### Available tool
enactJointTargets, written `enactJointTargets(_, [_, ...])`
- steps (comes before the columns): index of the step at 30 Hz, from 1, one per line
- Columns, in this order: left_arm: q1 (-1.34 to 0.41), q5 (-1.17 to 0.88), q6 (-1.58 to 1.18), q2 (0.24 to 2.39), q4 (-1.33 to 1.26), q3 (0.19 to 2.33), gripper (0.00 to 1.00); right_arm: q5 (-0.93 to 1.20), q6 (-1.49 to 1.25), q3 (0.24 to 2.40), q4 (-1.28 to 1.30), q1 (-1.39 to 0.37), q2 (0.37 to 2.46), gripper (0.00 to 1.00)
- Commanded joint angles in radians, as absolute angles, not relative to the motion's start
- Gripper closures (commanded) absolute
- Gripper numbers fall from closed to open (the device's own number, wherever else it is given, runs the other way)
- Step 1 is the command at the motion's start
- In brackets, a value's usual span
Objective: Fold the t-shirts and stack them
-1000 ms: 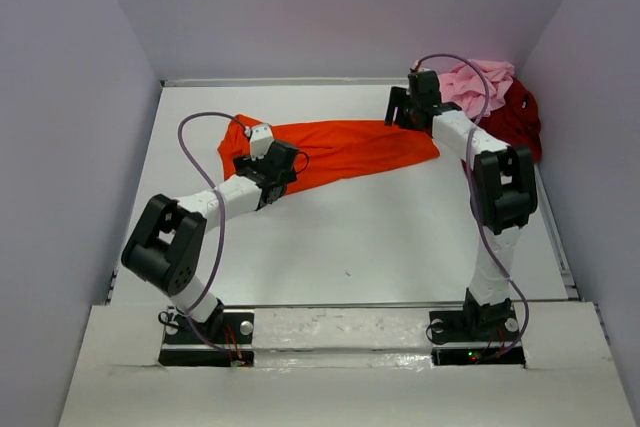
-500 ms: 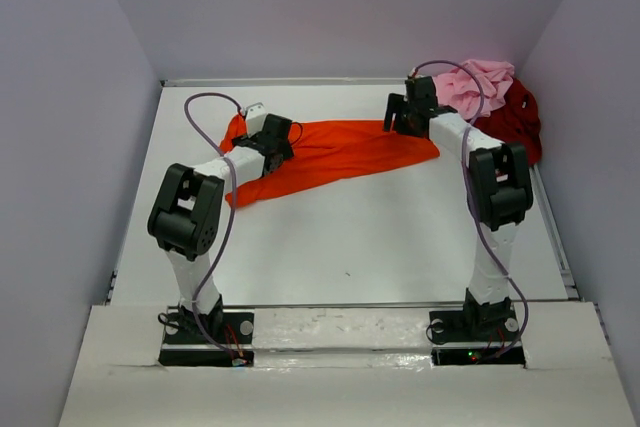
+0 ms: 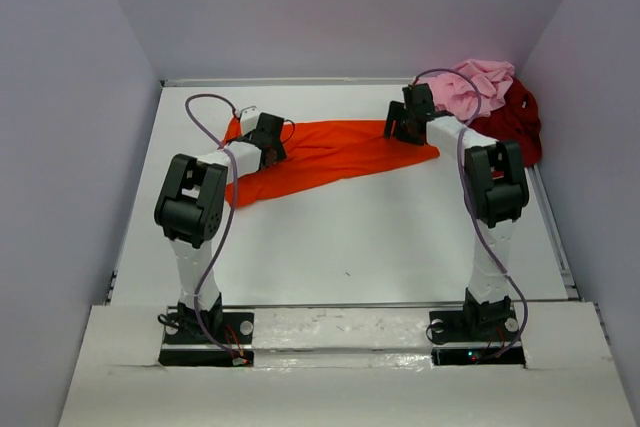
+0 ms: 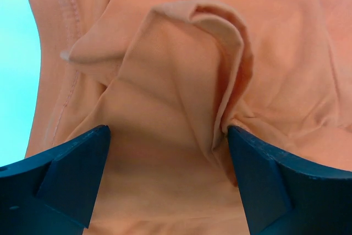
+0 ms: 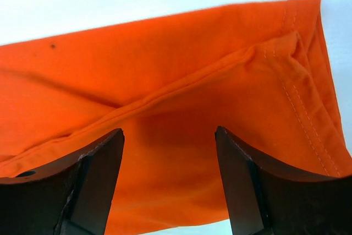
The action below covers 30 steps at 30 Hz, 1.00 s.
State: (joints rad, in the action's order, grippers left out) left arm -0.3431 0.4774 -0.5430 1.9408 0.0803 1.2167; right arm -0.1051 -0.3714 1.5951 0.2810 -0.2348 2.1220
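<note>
The orange shirt (image 3: 340,152) lies stretched in a long, rumpled strip across the far half of the table (image 3: 350,247), running from the left side toward the right. The pink shirt (image 3: 480,82) is bunched in the far right corner, and the dark red shirt (image 3: 518,122) is heaped just beside it. Both are unfolded. The left gripper (image 3: 262,139) sits over the orange shirt's left end with its jaws spread wide. In the wrist view a raised fold of cloth stands between the fingers (image 4: 71,177), not pinched. The right gripper (image 3: 400,125) hovers at the shirt's right end, near a stitched hem — its jaws are also apart, straddling a crease and closed on nothing.
</note>
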Motion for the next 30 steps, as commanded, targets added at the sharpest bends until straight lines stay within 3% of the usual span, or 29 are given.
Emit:
enactJointTargets(1, [-0.342,0.459,-0.526,1.947,0.120,1.295,0.03,-0.147,-0.419,1.553,0.294,-0.230,2.112,0.27])
enactJointTargets(17, [-0.331,0.466,-0.474,2.011,0.268,1.499,0.04,-0.023,-0.520,1.293,0.226,-0.256,2.014,0.29])
enactJointTargets(30, [-0.327,0.472,-0.449,1.990,0.271,1.499,0.04,-0.023,-0.632,0.948,0.155,-0.534,1.748,0.30])
